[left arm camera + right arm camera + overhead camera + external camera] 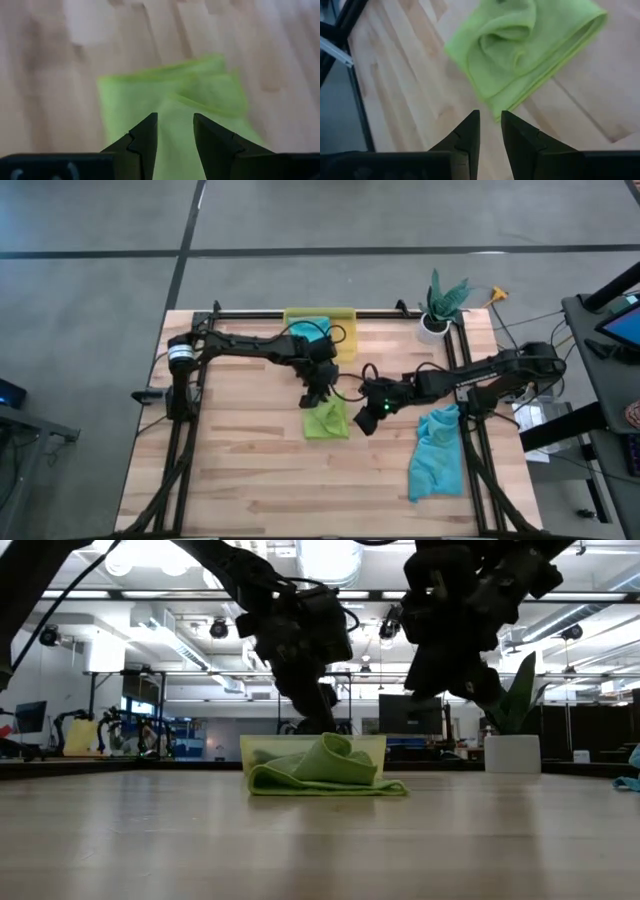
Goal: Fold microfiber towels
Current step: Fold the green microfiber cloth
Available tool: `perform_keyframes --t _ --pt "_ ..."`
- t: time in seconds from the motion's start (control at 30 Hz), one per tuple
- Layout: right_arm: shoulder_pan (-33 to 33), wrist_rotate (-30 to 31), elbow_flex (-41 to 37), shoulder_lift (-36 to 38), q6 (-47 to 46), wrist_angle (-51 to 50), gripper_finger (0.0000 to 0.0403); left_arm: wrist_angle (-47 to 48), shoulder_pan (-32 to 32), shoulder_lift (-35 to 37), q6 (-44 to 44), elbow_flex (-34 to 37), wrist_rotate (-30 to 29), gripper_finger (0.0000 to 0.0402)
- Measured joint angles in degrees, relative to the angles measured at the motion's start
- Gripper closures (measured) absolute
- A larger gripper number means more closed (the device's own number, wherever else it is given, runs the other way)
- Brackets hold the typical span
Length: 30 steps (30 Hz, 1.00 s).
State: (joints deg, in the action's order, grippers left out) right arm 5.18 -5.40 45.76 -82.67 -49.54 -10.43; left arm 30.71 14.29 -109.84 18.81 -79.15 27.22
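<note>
A lime green microfiber towel (pixel 326 421) lies bunched and partly folded on the wooden table, near its middle; in the low view the green towel (pixel 325 769) forms a low heap. My left gripper (pixel 175 117) hovers open over the towel's far part (pixel 170 90) and touches nothing. My right gripper (pixel 490 114) hangs just off the towel's right edge (pixel 520 95), slightly open, with nothing between its fingers. A teal towel (pixel 438 456) lies crumpled by the table's right edge. Another teal cloth (pixel 310 332) sits in the yellow bin (pixel 345 320).
The yellow bin stands at the far edge, behind the green towel. A potted plant (pixel 440 308) in a white pot is at the far right corner. Black frame rails (pixel 190 430) run along the table's left and right sides. Bare wood (pixel 260 480) lies nearer than the towel.
</note>
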Motion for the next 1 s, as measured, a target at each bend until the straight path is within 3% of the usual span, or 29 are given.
perform_keyframes --t 0.2,0.37,0.73,1.0 --pt "2.07 -0.6 0.51 0.02 -3.28 0.42 0.0328 -5.32 0.05 -0.85 0.18 -0.09 -0.57 0.0291" --pt "4.05 -0.6 0.95 0.09 -5.54 0.32 0.0328 -3.68 -0.2 -3.07 2.35 -0.07 2.76 0.0291" --pt "7.0 -0.58 1.19 0.15 -10.29 0.0 0.0328 -0.65 -0.13 -2.69 12.81 -1.06 2.36 0.0291" --pt "7.26 -0.58 1.46 0.27 -10.31 0.02 0.0328 -0.19 -0.11 -4.19 13.2 -0.95 2.26 0.0291"
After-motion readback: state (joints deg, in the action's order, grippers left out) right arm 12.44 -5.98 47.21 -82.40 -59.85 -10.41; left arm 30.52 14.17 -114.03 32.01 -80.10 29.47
